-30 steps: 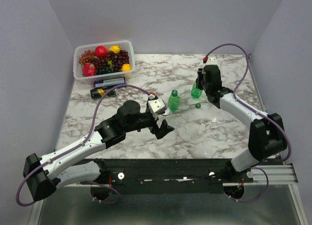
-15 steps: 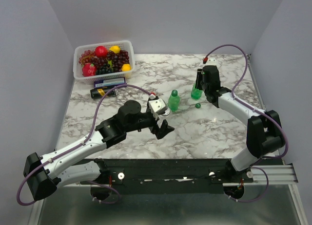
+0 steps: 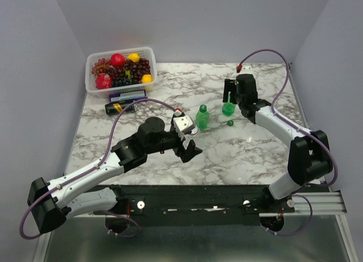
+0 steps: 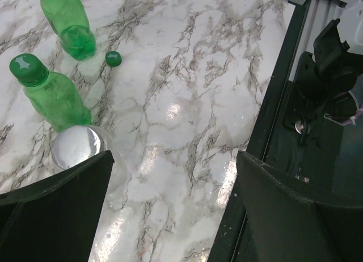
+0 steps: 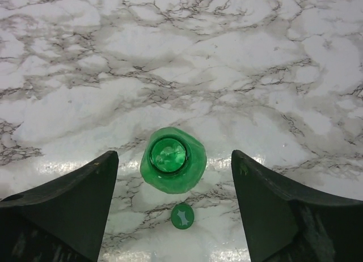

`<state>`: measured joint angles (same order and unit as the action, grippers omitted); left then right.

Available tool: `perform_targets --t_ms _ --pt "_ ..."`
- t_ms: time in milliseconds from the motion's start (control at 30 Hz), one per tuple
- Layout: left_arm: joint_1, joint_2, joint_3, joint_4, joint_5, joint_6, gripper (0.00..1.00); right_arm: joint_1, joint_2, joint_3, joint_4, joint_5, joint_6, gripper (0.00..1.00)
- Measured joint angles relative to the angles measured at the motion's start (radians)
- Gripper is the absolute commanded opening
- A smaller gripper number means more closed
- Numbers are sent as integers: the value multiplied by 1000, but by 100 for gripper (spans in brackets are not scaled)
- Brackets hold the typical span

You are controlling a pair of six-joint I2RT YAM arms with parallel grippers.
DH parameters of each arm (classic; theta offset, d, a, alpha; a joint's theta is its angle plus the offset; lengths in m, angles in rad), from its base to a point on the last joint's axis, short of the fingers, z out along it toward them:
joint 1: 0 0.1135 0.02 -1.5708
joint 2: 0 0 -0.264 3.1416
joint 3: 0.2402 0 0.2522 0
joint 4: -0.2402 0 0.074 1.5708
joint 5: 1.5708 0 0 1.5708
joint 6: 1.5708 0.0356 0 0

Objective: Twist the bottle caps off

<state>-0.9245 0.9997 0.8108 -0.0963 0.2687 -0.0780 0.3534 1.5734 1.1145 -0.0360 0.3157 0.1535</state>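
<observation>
The right gripper hangs open and empty over the uncapped green bottle. A green cap lies just beside it. Farther off, the left gripper is open, empty, maybe touching a silver cap.

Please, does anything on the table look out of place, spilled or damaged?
Only one thing: a small green cap lies loose on the marble, right beside the green bottle whose mouth is open. That bottle stands upright and no spill shows. The other green bottle is capped.
</observation>
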Motion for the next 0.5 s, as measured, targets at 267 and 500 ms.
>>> perform_targets --t_ms 267,500 --pt "0 0 0 -2 -29 -10 99 18 -171 -7 -46 -19 -8 84" --pt "68 0 2 -22 -183 -55 99 153 -322 -19 -73 -162 -6 81"
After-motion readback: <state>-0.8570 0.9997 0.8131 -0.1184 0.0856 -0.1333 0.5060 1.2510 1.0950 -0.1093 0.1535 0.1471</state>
